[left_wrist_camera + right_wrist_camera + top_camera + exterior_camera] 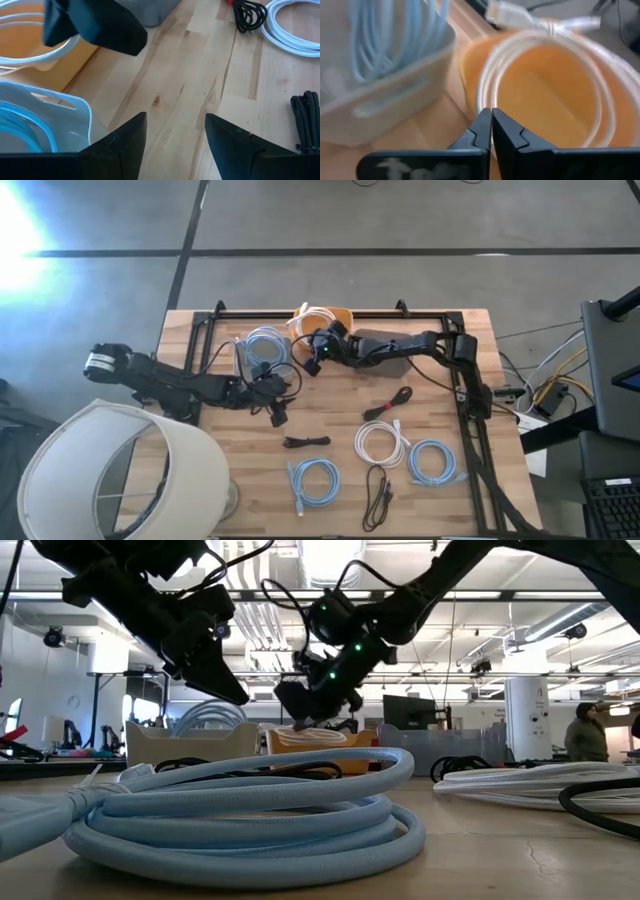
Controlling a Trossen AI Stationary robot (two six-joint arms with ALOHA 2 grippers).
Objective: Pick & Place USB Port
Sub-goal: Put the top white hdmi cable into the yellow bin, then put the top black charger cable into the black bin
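A coiled white USB cable (545, 65) lies in the orange bin (335, 315) at the table's far side. My right gripper (491, 114) is shut, and its tips are at the near part of that coil, above the bin's near rim (322, 340). The low view shows it just over the white cable (322, 730). My left gripper (175, 127) is open above bare wood (278, 416), near the white bin (45, 107) that holds a blue cable (265, 347). My right gripper comes slanting down from the table's right side, with its shut fingertips (485, 117) against or just over the near arc of the white cable coil (482, 97). I cannot tell whether they touch it. The coil lies in the orange bin.
A grey bin (392, 362) sits under the right arm. Loose cables lie on the near half of the table: a black one with red (390, 402), a short black one (305, 442), a white coil (383, 445), two blue coils (315, 480) (435, 462) and a black cable (378, 495). A lampshade (110, 475) stands at the near left corner.
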